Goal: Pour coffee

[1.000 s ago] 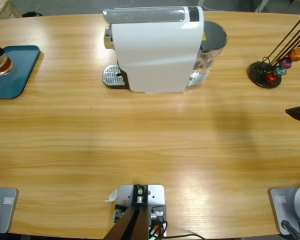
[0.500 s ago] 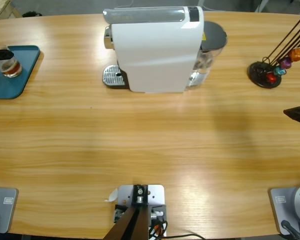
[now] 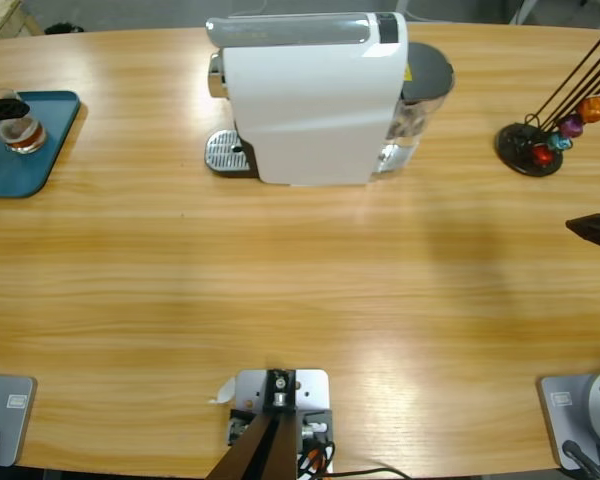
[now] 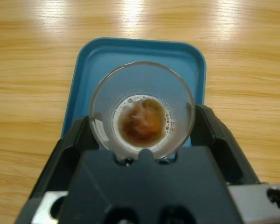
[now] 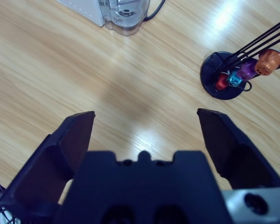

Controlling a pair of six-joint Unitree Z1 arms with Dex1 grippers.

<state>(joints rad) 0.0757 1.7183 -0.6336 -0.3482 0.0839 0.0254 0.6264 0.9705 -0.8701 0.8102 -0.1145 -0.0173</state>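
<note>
While over blue tray [image 4: 86, 70] | left claw [image 4: 142, 133] grasps glass [image 4: 142, 109] of coffee [image 4: 141, 120] | right claw [image 5: 147, 123] released

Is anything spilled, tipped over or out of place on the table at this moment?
Nothing stands out. The glass is upright between the left gripper's jaws over the blue tray, with the coffee shallow at its bottom. No spill shows on the tray or the table. The coffee machine and capsule stand are upright.

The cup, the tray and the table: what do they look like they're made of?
Cup: clear glass or plastic, since the coffee and the blue beneath show through its wall. Tray: probably plastic, a smooth matte teal with rounded, moulded corners. Table: wood or wood veneer, with long grain lines and a soft sheen from the lights.
</note>
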